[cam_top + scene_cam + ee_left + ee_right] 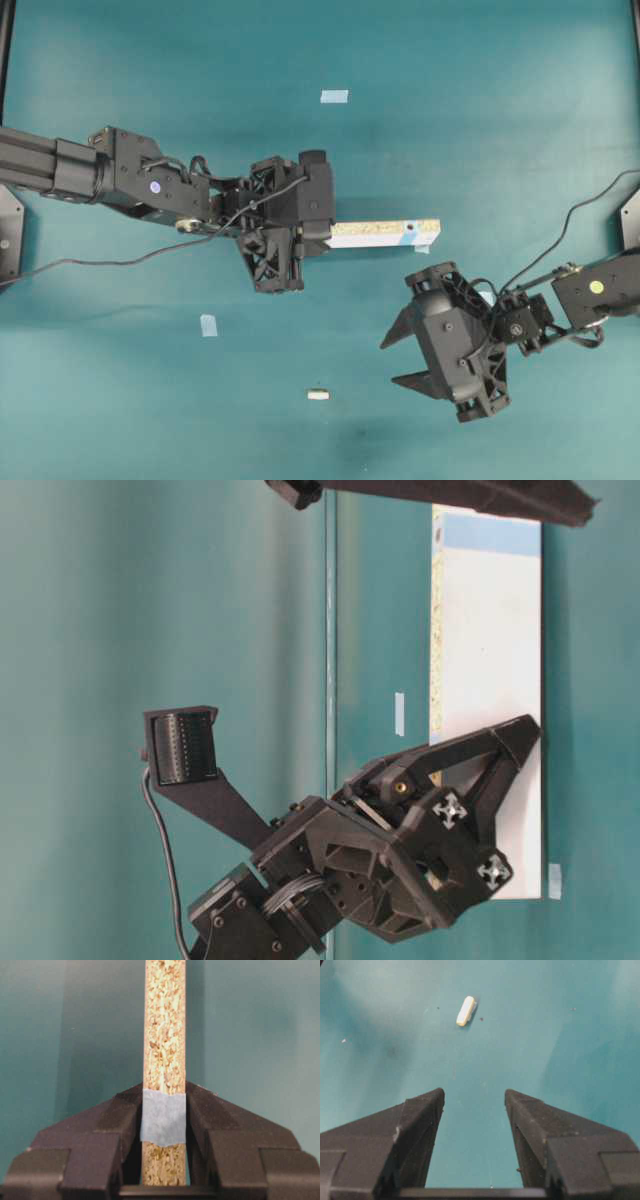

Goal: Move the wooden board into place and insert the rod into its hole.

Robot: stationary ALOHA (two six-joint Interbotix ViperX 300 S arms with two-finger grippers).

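Chipboard of the one wooden board looks stiff and light. It stands on edge between the left gripper jaws, near its taped end, though I can't tell whether they clamp it or merely flank it. The single rod, tiny and probably roll-prone, lies ahead of the right gripper, whose jaws are spread and empty; I'd nip it across its middle.
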